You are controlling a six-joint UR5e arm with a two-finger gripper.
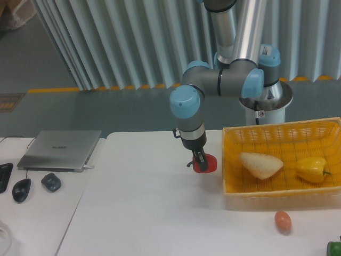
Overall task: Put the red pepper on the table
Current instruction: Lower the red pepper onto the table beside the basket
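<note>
One gripper (200,161) clamps the red pepper (205,164), holding it low over the white worktop (149,213), just left of the orange-yellow mesh basket (229,160). Inside the basket lie a pale wedge-shaped item (260,165) and a yellow pepper (311,169).

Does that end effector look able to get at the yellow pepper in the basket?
Probably not right now: the end effector is shut on the red pepper. The yellow pepper lies uncovered in the open-topped basket.
</note>
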